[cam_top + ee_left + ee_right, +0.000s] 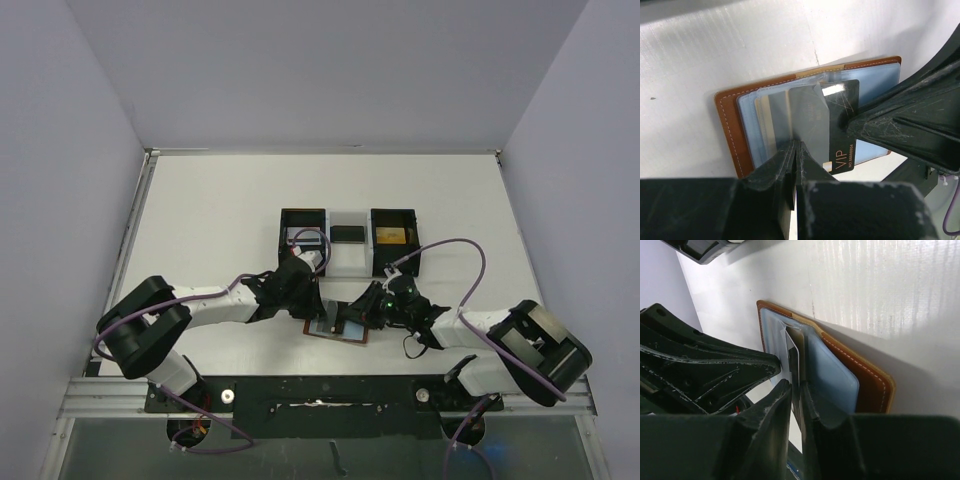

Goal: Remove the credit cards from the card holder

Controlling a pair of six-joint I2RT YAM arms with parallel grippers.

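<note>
Two hands crowd card holder [730,131]: right hand [798,385] pinches black card [844,96], left hand [794,151] closed; tray [348,258] beyond.

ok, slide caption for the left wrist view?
Open card holder; left gripper shut on the grey card, right gripper on the black VIP card.

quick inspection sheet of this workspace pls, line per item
surface: white table, the work near its front edge
job's things: card holder lies open and flat; grey card and black card stick partly out; gold item sits in the tray's right compartment
clutter: three-compartment tray at the back, apart from the holder
grippers: left claw shut on the grey card; right claw shut on the black card
cables: purple cable loops over each arm, off the holder
surroundings: plain walls; nothing else seen
</note>
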